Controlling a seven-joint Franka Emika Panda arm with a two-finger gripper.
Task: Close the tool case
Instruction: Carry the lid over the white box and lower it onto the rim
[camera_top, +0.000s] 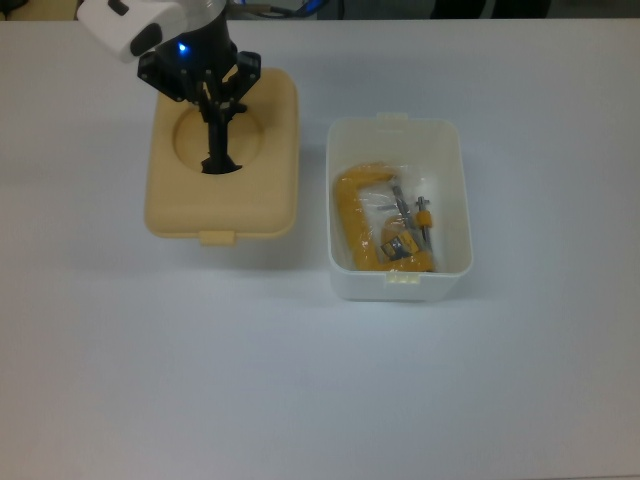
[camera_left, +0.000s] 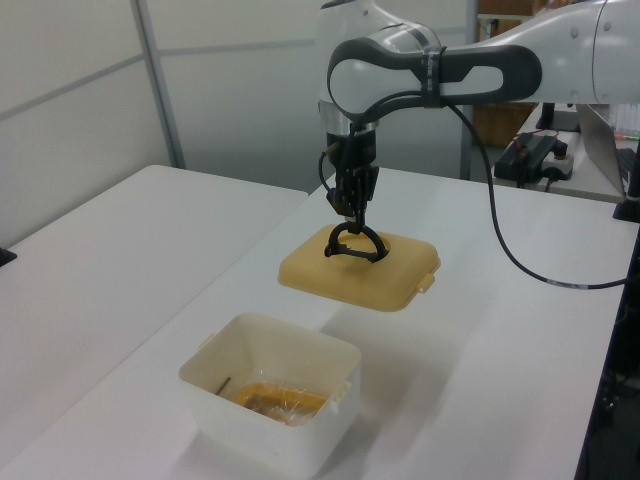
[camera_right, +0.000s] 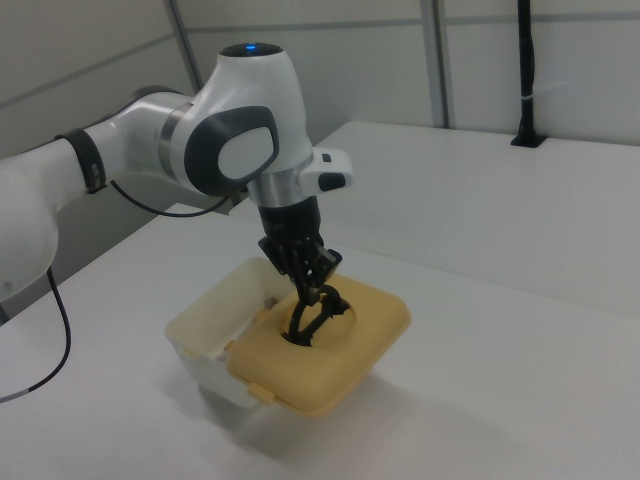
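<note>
The tool case is in two parts. Its white tub (camera_top: 443, 135) stands on the table at the top view's right, with a yellow clamp (camera_top: 353, 215) and small parts in a bag inside. The tan lid (camera_top: 223, 202) hangs level in the air, clear of the table. My gripper (camera_top: 214, 104) is shut on the lid's black handle (camera_top: 217, 151), which rises from the round recess. In the left view the lid (camera_left: 352, 281) floats behind the tub (camera_left: 290, 428), with the gripper (camera_left: 352, 214) above it. In the right view the lid (camera_right: 335, 362) covers part of the tub (camera_right: 203, 342).
A black cable (camera_left: 503, 254) loops from the arm over the white table (camera_top: 300, 380). A black post (camera_right: 525, 70) stands at the table's far side in the right view. Grey wall panels (camera_left: 230, 90) back the table.
</note>
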